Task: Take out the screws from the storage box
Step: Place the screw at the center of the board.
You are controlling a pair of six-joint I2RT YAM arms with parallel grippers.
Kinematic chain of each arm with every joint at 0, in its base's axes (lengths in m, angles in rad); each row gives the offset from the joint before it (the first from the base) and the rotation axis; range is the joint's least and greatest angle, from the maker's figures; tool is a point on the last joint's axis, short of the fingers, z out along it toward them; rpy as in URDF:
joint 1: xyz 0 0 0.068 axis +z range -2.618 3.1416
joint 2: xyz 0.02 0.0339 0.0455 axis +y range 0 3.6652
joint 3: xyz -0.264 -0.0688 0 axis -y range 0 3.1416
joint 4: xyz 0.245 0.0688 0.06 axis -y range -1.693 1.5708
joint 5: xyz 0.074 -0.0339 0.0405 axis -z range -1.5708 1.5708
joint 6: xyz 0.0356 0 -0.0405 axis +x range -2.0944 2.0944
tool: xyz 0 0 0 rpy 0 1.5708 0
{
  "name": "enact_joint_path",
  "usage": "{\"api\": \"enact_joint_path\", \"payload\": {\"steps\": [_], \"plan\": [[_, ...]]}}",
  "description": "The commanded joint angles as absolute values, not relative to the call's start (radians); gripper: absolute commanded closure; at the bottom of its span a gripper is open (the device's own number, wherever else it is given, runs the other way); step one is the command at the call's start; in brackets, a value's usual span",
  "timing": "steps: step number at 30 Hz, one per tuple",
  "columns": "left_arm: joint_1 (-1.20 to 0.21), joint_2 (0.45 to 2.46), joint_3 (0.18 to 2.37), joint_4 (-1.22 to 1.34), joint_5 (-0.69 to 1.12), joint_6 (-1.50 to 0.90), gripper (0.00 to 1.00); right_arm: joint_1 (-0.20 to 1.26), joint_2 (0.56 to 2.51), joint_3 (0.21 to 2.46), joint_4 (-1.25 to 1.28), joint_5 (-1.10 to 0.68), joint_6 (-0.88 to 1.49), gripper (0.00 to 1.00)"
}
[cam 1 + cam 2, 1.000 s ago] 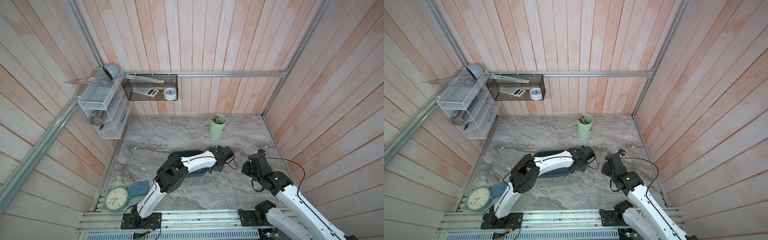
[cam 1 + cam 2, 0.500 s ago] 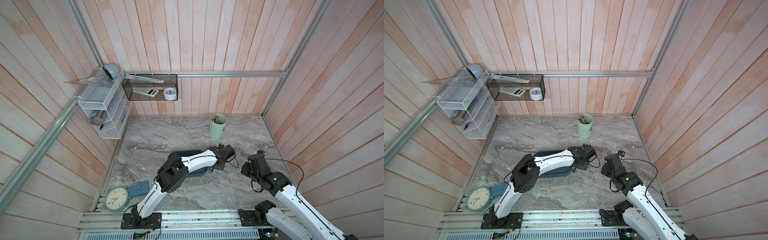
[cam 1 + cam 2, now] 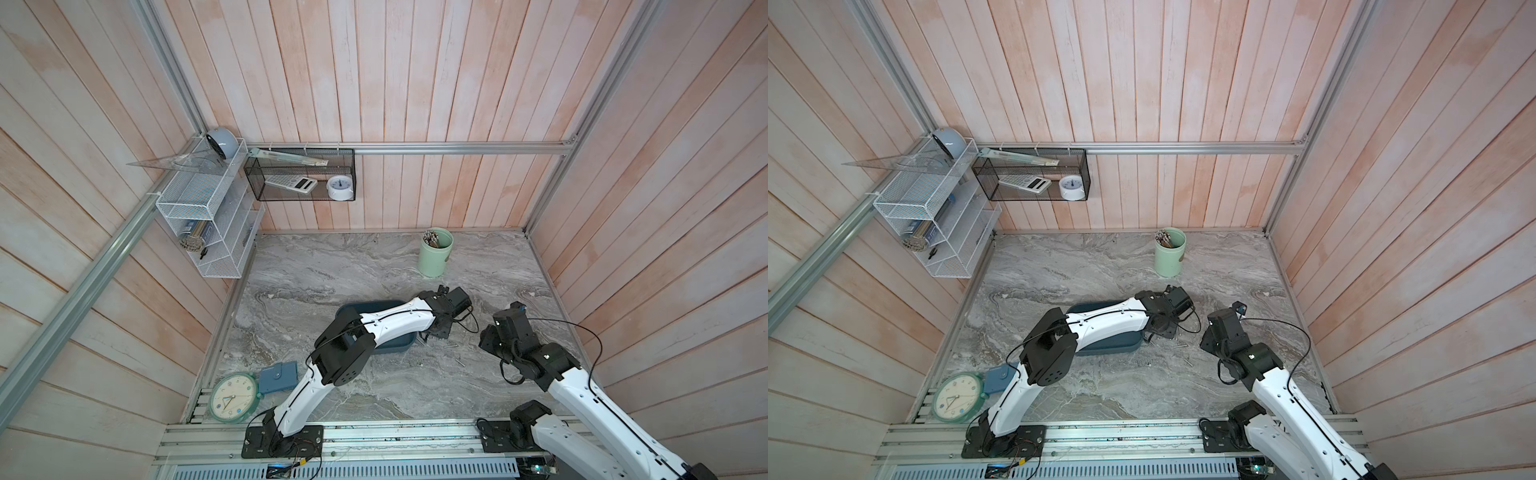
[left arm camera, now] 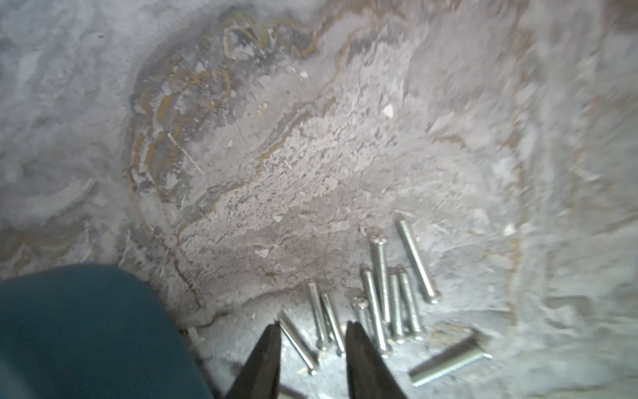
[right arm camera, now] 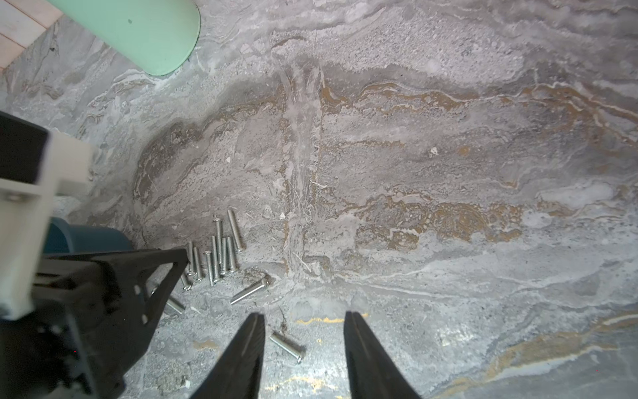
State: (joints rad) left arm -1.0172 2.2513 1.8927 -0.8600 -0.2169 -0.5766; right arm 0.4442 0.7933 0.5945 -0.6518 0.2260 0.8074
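Screws [image 4: 379, 297] lie piled on the tabletop [image 4: 310, 138] beside the storage box [image 4: 86, 328], my left gripper [image 4: 312, 326] and right gripper [image 5: 303, 316] both parted, empty; next I'd check the box for leftovers.

Left arm [image 3: 395, 320] stretched forward and across toward the right side, wrist bent down. Left tool [image 4: 310, 328] points down, low, fingers parted, gripping nothing. Right arm [image 3: 582, 395] angled inward, right tool [image 5: 303, 317] pointing down, fingers apart, empty.
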Motion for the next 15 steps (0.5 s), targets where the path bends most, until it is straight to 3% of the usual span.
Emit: {"api": "enact_joint_path", "payload": {"steps": [1,4,10,15], "plan": [[-0.996,2.098,1.920,-0.854,-0.223,-0.587,0.57,0.440,0.808,0.587,-0.625,0.192,0.798,0.52],[-0.913,1.986,1.844,-0.831,-0.215,-0.602,0.54,0.440,0.837,0.585,-0.577,0.128,0.777,0.46],[-0.799,1.689,1.591,-0.796,-0.286,-0.543,0.36,0.448,0.995,0.636,-0.487,-0.028,0.743,0.35],[-0.596,1.459,1.303,-0.759,-0.204,-0.477,0.25,0.566,1.216,0.819,-0.522,0.001,0.668,0.28]]}}
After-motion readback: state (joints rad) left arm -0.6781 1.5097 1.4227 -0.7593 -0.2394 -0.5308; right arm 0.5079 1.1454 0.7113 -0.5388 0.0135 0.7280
